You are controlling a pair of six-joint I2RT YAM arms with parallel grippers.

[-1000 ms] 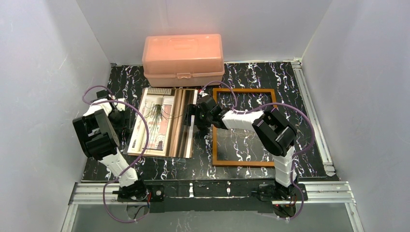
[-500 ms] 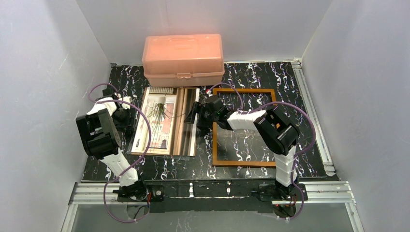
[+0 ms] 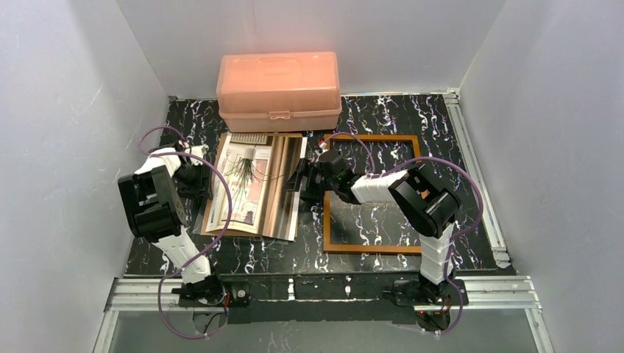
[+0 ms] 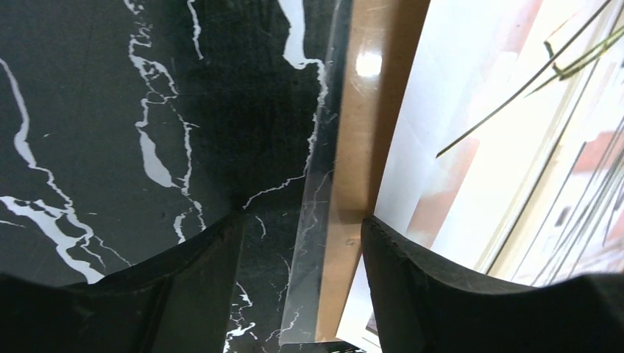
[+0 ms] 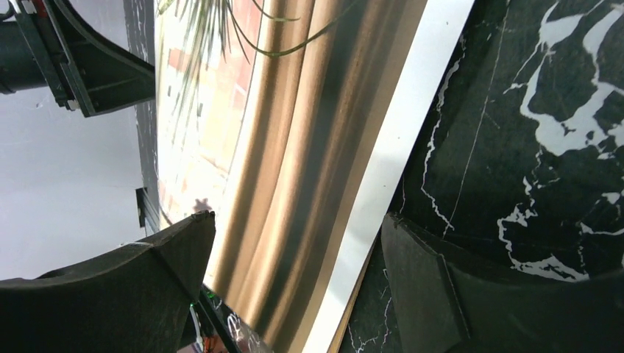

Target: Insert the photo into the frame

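The photo (image 3: 254,184), a glossy beige-pink print with a dark spidery plant, lies face up left of centre on a brown backing board (image 4: 368,110) and a clear sheet (image 4: 313,220). The frame (image 3: 371,193), a thin orange-brown border, lies flat and empty to its right. My left gripper (image 3: 195,179) is open at the stack's left edge. In the left wrist view (image 4: 302,279) its jaws straddle the sheet and board edges. My right gripper (image 3: 302,179) is open, and its jaws straddle the photo's right edge (image 5: 309,147) in the right wrist view (image 5: 294,287).
A pink translucent plastic box (image 3: 278,90) stands shut at the back, just behind the photo. The black marbled table (image 3: 441,125) has metal rails on its right and near edges. White walls close in on three sides.
The photo and the board under it have shifted a little to the right and turned slightly. Both grippers have moved with it at its edges and stayed open.
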